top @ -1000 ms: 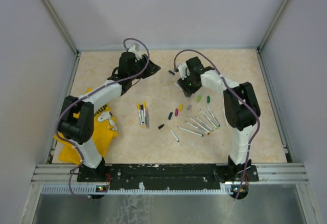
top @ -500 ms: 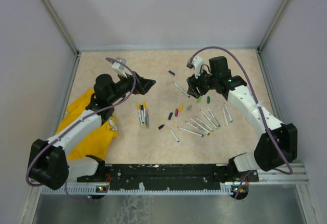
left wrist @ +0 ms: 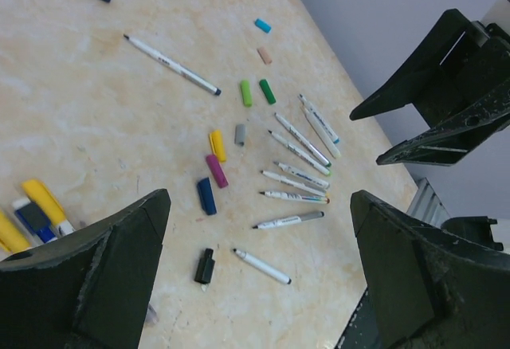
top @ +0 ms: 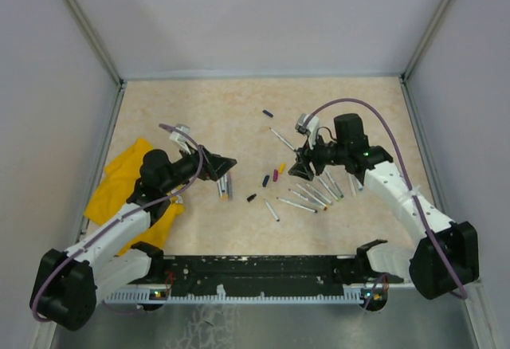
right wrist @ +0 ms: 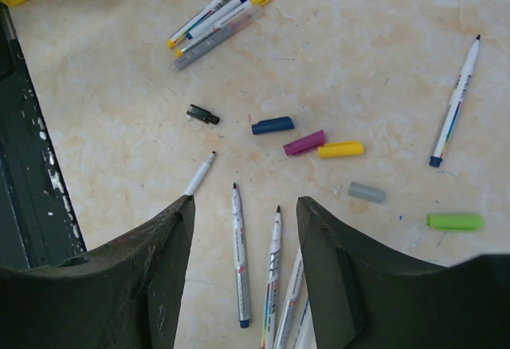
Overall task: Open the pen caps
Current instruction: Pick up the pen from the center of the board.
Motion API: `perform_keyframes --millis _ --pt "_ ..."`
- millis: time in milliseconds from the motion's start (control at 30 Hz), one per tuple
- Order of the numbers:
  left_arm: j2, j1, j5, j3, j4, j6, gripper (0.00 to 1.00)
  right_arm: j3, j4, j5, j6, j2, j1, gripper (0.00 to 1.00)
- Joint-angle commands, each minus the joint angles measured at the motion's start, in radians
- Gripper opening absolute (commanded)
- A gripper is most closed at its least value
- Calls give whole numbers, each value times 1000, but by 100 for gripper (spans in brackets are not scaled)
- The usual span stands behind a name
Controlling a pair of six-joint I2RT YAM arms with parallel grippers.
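Open pens (top: 315, 194): fanned out on the desk (top: 191, 110), right of the middle and closest to the front edge, tips bare; one more lies apart on the left.
Black cap (right wrist: 202, 114): alone, left of the fan.
Capped pens (top: 223, 183): a small bundle left of the middle, side by side, yellow and blue caps on.
Cloth (top: 119, 183): yellow, crumpled at the left edge, partly under the left arm.
Left pincer (left wrist: 259, 205): over the far end of the capped pens, jaws spread wide, nothing between them.
Right pincer (right wrist: 245, 205): over the far end of the fan, jaws apart, gripping nothing.
Loose caps (right wrist: 307, 140): blue, magenta and yellow in a row between the two pincers; grey and green ones further right.
Lone pen (top: 280, 137): uncapped, behind the caps.
Dark blue cap (top: 268, 113): farthest back, toward the rear edge.
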Motion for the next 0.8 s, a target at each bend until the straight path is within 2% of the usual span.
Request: perform_keyframes --millis 0,100,200,333,500,767 --pt "-18 6 75 -55 88 -94 99 -16 100 -80 -13 -55 -6 54" --pt "8 6 137 -48 70 -103 99 -47 121 -99 -28 -80 -6 54" --pt "14 -2 145 -3 -66 -72 97 -71 137 -111 -38 -100 -8 54" --pt "-44 -88 -11 -2 -183 -10 96 -82 139 -106 -44 -117 -8 54" --pt "-96 -263 -244 11 -324 62 96 -96 146 -96 -49 -125 -14 54" --pt "-167 -294 -326 -57 -333 59 96 -100 147 -88 -61 -103 -19 54"
